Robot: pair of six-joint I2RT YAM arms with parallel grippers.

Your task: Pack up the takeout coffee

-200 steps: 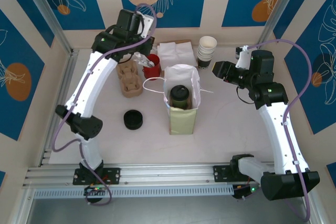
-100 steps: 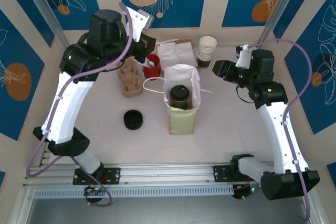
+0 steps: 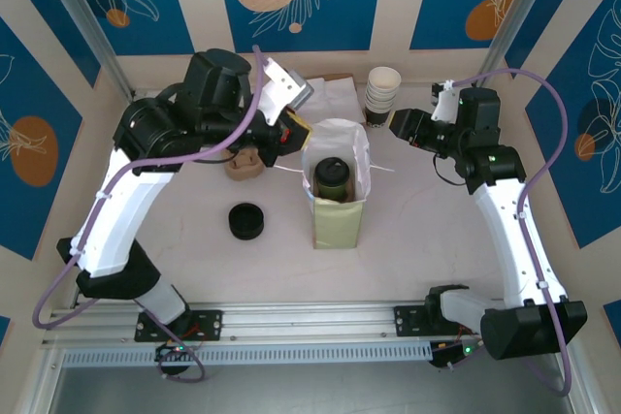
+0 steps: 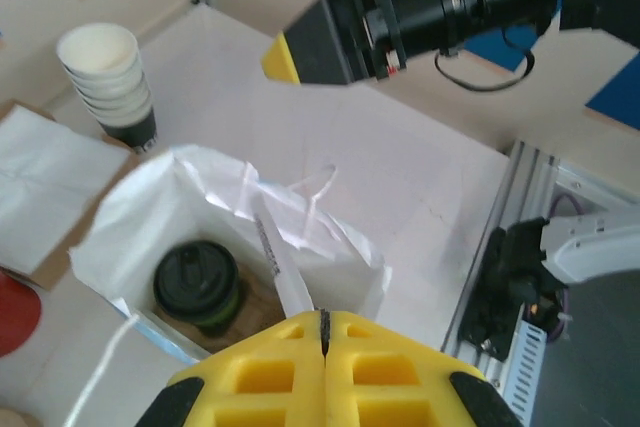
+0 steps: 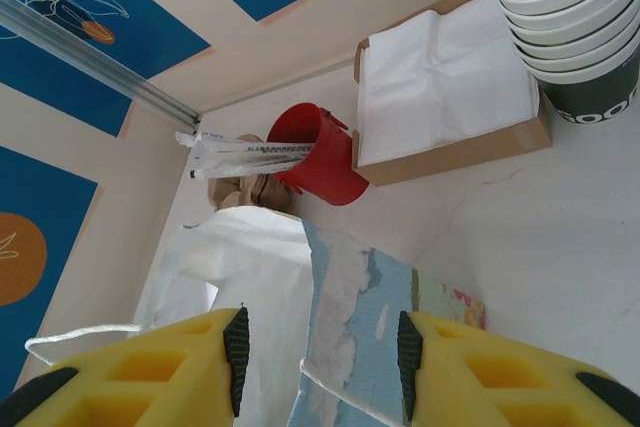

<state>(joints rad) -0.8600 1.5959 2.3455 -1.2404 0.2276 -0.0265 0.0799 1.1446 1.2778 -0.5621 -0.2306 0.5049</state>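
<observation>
The left claw (image 4: 323, 319) is pinched tight on a paper-wrapped straw (image 4: 283, 265). It hangs over the open mouth of the white paper bag (image 4: 232, 173), and the straw slants down from its tips into the opening. Below the claw and a little to one side, the takeout coffee (image 4: 195, 283) stands upright at the bottom of the bag with its black lid on, so the cup looks packed already and the straw appears to be the extra going in beside it. I'd say the straw is angled that way to clear the crumpled rim and slide down next to the cup rather than land on the lid. The right claw (image 5: 320, 359) waits on the far side of the bag, jaws parted around nothing, near the rim but not touching it, perhaps ready to steady it. Beyond that claw, a red cup (image 5: 322, 154) stands upright with more wrapped straws (image 5: 245, 152) poking out.
</observation>
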